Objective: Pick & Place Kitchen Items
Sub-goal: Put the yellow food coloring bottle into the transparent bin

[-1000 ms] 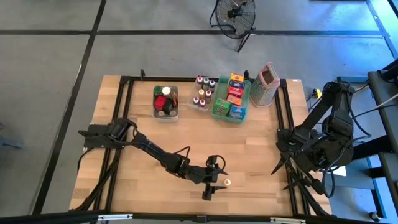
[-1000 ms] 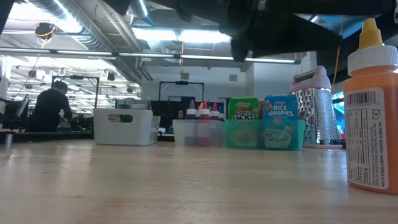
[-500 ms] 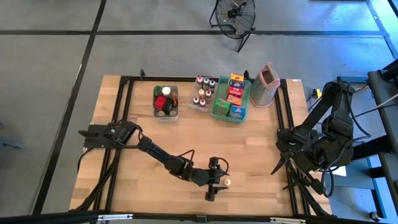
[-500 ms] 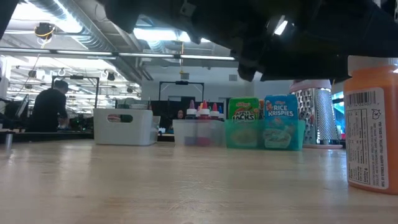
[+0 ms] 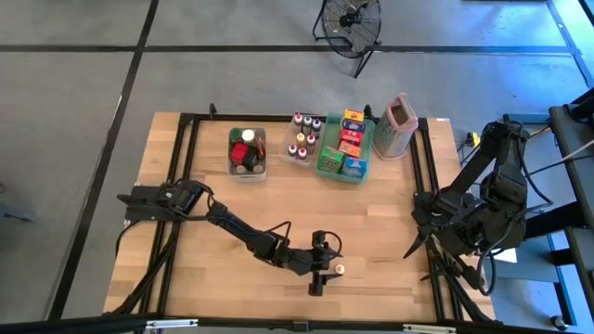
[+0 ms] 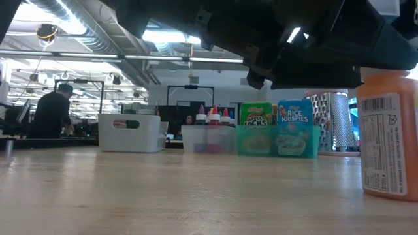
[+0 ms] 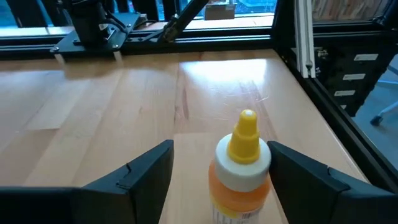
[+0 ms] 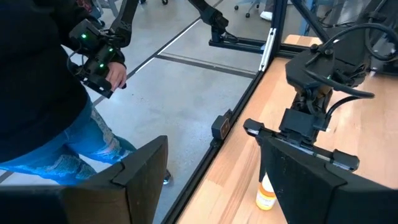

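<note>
An orange squeeze bottle (image 7: pixel 242 168) with a white collar and yellow nozzle stands upright on its base near the table's near edge (image 5: pixel 340 271). My left gripper (image 7: pixel 221 152) is open and low, with one finger on each side of the bottle's top. I see no touch. In the low view its dark body hides the cap of the bottle (image 6: pixel 390 140). My right gripper (image 8: pixel 211 174) is open and held high at the table's right edge (image 5: pixel 415 249), holding nothing.
At the far edge stand a white-grey bin of jars (image 5: pixel 247 153), a clear bin of small bottles (image 5: pixel 303 139), a green tray of food boxes (image 5: pixel 345 147) and a box grater (image 5: pixel 396 126). A person (image 8: pixel 56 93) stands on the floor beside the table.
My left gripper has sunk and moved a little toward the orange bottle, so its fingers now stand at both sides of the cap. In the low view its body now covers the cap. The bottle has stayed in place.
</note>
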Controlling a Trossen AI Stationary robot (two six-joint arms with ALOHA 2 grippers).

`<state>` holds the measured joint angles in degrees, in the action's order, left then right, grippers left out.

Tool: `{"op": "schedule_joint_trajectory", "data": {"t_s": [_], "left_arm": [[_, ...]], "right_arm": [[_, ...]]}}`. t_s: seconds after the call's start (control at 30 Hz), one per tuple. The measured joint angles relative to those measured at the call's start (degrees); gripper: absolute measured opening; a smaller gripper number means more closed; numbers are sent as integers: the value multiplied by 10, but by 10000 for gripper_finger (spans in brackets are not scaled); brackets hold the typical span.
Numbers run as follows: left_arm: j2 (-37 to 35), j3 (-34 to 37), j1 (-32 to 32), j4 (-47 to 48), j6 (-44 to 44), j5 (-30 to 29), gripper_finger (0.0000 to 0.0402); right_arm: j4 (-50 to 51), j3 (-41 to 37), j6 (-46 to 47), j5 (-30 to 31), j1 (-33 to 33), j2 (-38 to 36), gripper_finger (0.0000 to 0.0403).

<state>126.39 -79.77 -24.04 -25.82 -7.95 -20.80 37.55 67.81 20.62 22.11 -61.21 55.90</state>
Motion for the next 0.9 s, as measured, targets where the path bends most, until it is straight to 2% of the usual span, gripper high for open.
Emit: {"op": "schedule_joint_trajectory", "data": {"t_s": [0.33,0.47,0.63,0.9], "left_arm": [[0,0,9,0,-3,24,196],[0,0,12,1,-26,29,164],[0,0,21,1,-48,63,118],[0,0,20,1,-64,72,115]], "right_arm": [[0,0,0,4,0,0,264],[0,0,0,4,0,0,264],[0,0,0,4,0,0,264],[0,0,0,4,0,0,263]]}}
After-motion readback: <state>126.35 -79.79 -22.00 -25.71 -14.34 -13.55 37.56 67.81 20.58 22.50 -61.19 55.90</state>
